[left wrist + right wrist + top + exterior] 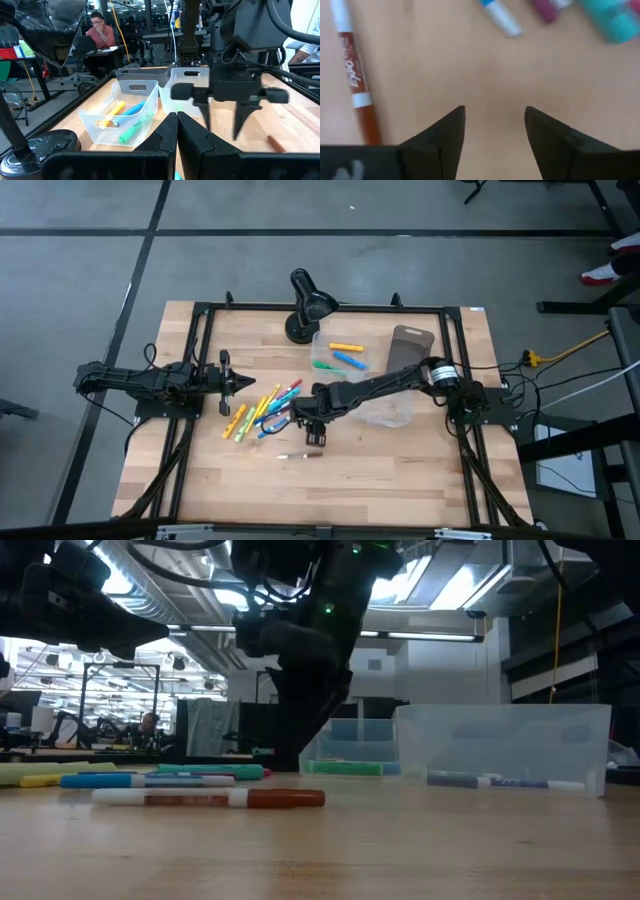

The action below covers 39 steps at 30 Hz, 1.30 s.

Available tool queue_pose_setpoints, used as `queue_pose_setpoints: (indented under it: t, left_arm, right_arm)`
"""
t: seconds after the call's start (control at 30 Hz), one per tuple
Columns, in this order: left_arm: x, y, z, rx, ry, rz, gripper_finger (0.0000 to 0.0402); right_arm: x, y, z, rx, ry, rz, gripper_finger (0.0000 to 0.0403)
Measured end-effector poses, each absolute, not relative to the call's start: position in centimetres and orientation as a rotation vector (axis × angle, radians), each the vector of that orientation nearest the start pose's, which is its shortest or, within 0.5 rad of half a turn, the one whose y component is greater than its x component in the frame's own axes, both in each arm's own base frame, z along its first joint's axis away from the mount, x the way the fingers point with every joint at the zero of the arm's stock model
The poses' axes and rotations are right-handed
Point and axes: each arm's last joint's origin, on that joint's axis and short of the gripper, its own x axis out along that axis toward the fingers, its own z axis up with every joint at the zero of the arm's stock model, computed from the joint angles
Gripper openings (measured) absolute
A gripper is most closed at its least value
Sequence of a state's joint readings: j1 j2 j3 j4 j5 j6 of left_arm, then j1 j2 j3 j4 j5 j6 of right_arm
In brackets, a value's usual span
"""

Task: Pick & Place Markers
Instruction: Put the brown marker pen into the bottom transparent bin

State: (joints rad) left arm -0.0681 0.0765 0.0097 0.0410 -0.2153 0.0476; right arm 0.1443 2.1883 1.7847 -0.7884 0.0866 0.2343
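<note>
My right gripper (494, 131) hangs over bare wood with its fingers parted and nothing between them. A brown marker (355, 80) lies just beside it, apart from the fingertips, with open table (350, 490) toward the near edge. The pile of markers (262, 412) lies beside the gripper in the high view. The left wrist view shows inside the clear bin (100, 127), which holds yellow, blue and green markers. My left gripper (176, 131) waits clenched shut, empty, left of the pile.

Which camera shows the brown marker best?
The low view: the brown marker lies full length, nearest the camera. The right wrist view crops it, the high view shows a tiny sliver, the left wrist only a blur.
</note>
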Motion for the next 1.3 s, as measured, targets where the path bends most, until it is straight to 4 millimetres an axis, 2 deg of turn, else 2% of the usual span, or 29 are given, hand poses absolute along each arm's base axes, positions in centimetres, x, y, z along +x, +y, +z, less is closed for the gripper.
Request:
queue_pose_setpoints:
  t: [0.2,0.43,0.53,0.63,0.73,0.77,0.9,0.93,1.0,1.3]
  left_arm:
    - [10.1,-0.1,16.5,0.051,0.029,0.147,0.0006]
    - [10.1,-0.1,16.5,0.051,0.029,0.146,0.0006]
    - [10.1,-0.1,16.5,0.051,0.029,0.147,0.0006]
    - [10.1,-0.1,16.5,0.051,0.029,0.147,0.0006]
    - [10.1,-0.1,16.5,0.051,0.029,0.147,0.0006]
    - [10.1,-0.1,16.5,0.051,0.029,0.146,0.0006]
    - [10.1,-0.1,16.5,0.051,0.029,0.146,0.0006]
    - [10.1,-0.1,16.5,0.051,0.029,0.146,0.0006]
    - [10.1,-0.1,16.5,0.051,0.029,0.146,0.0006]
    - [10.1,-0.1,16.5,0.051,0.027,0.142,0.0006]
  right_arm:
    - [45.3,8.5,19.2,0.125,1.153,0.050,0.0206]
    - [45.1,12.9,20.1,0.051,1.056,0.410,0.0201]
    - [45.0,14.0,20.3,0.067,1.027,0.516,0.0171]
    - [45.2,14.5,20.5,0.131,1.000,0.558,0.0108]
    - [45.7,15.7,19.2,0.180,0.990,0.590,0.0026]
    - [45.9,16.3,18.3,0.188,0.991,0.608,0.0014]
    - [46.6,18.7,13.8,0.313,1.022,0.749,0.0010]
    - [46.6,19.3,13.3,0.324,1.020,0.767,0.0006]
    - [46.9,20.2,13.3,0.339,0.961,0.850,0.0004]
    - [46.6,20.5,13.1,0.353,0.987,0.846,0.0004]
